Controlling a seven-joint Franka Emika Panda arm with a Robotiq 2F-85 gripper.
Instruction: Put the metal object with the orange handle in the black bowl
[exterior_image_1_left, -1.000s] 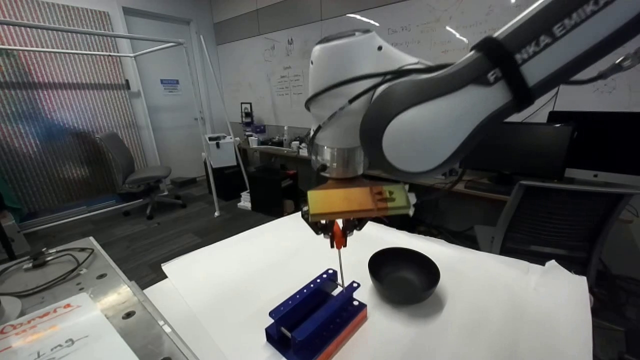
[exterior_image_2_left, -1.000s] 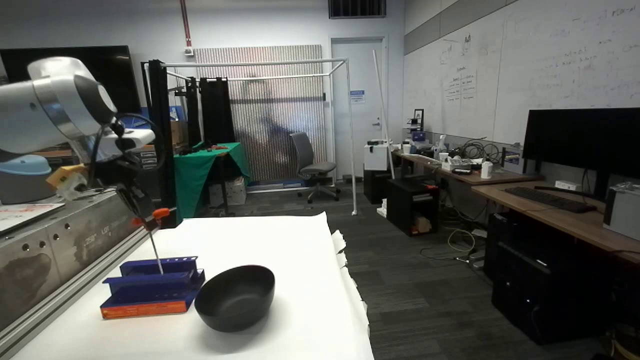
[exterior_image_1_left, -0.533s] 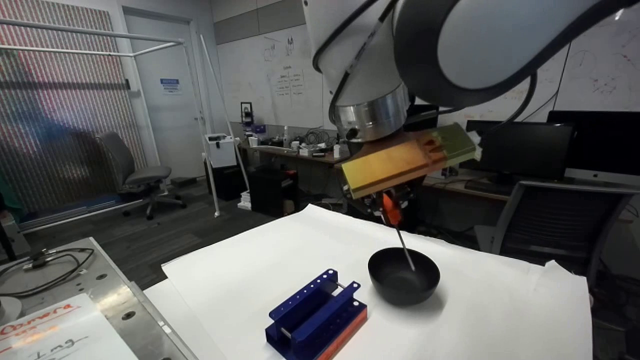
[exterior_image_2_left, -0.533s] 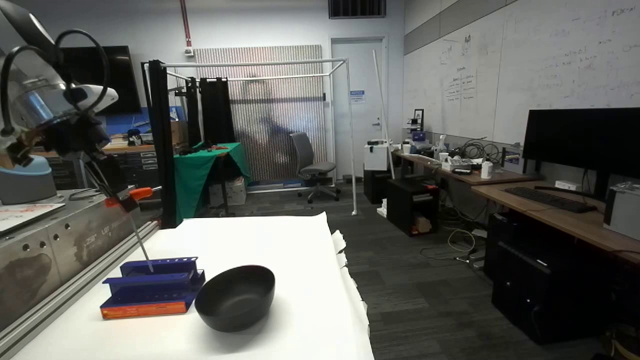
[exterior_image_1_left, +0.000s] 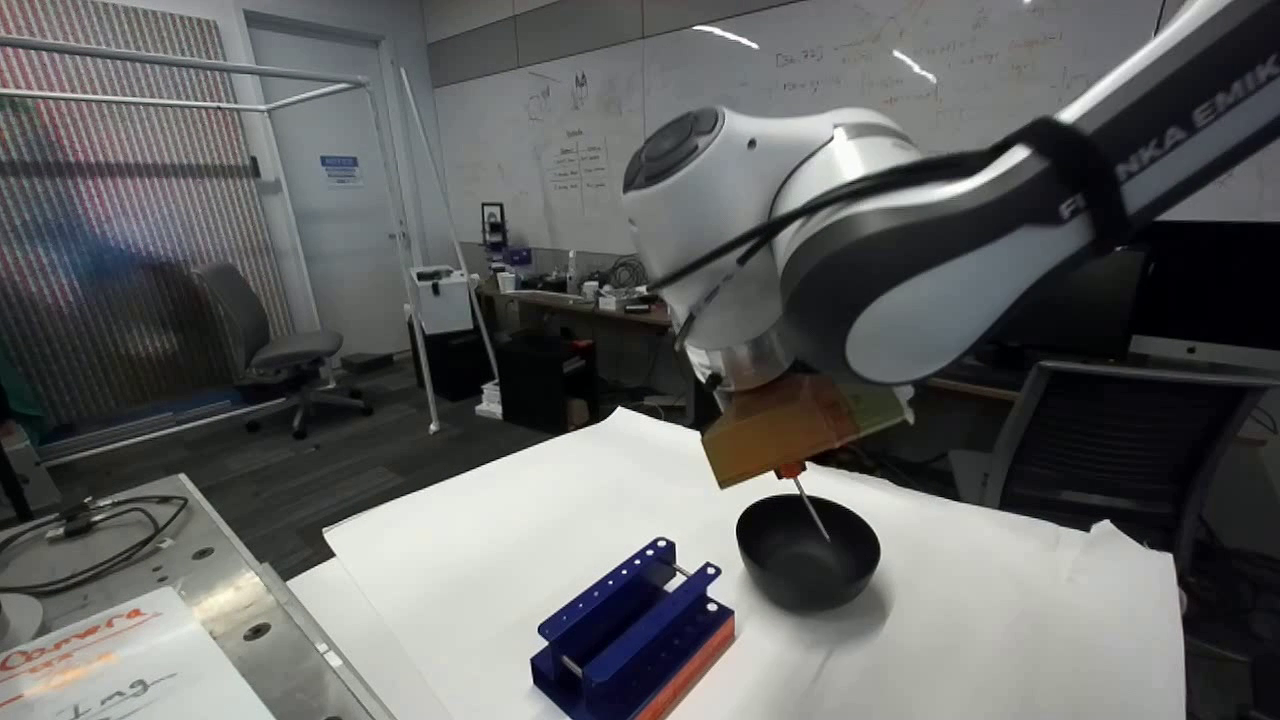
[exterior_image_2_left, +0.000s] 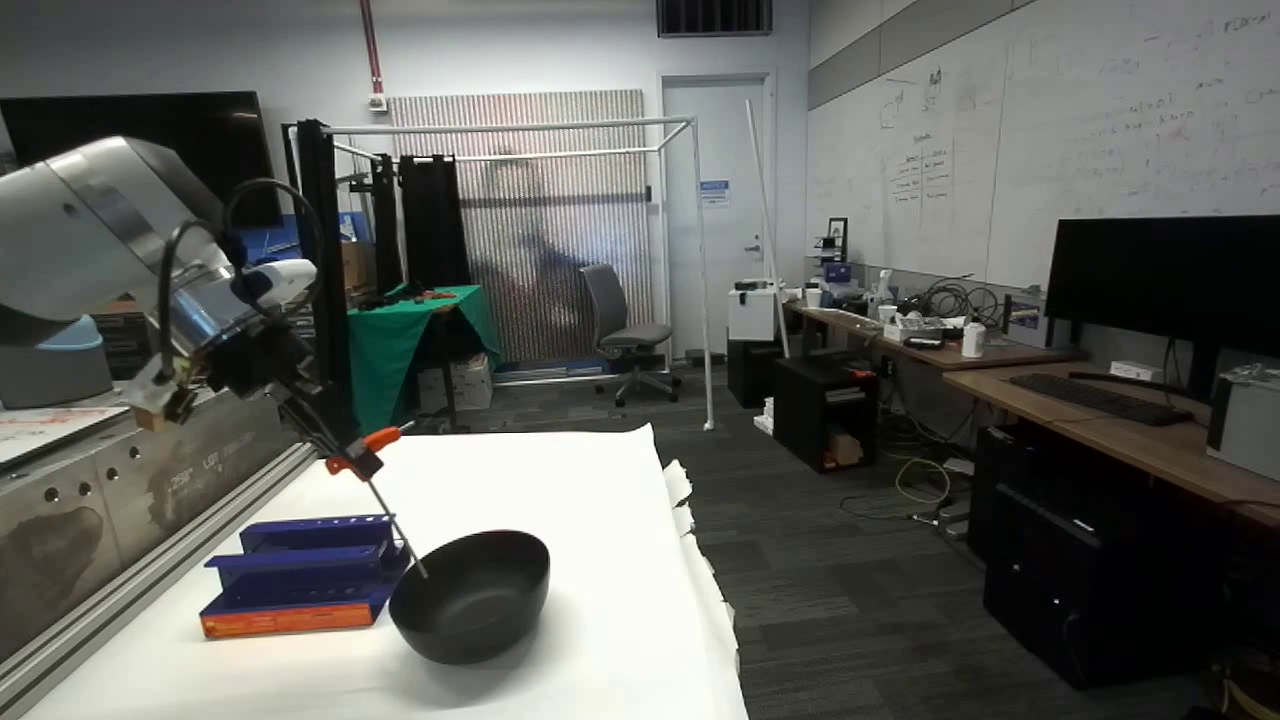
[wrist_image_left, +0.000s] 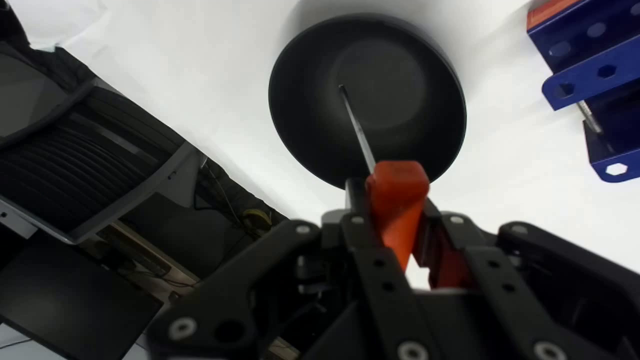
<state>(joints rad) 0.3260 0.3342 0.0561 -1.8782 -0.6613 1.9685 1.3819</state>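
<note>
Since a second ago, my gripper has swung the tool from over the blue rack to over the black bowl. Rack and bowl sit where they were. My gripper is pinched tight on the tool's orange handle.

Handle is up, tip is down, and the long metal rod slants between them. In both exterior views the rod points down and to the right of the picture, with the tip showing against the inside of the bowl. In the wrist view the tip points up the picture and a bit left, by the edge of the bowl's flat bottom. I cannot tell if the tip touches the bowl. In an exterior view the handle goes crosswise on the rod, with a short bit of metal at one end.

I count one tool, one bowl and one rack. The rack is near the bowl but not touching it, and has an orange strip on its side.

White paper with rough edges covers the surface. In an exterior view I count two chairs: a grey chair near the door, and a dark chair next to the surface. I also see a whiteboard with writing and a desk with a keyboard.
</note>
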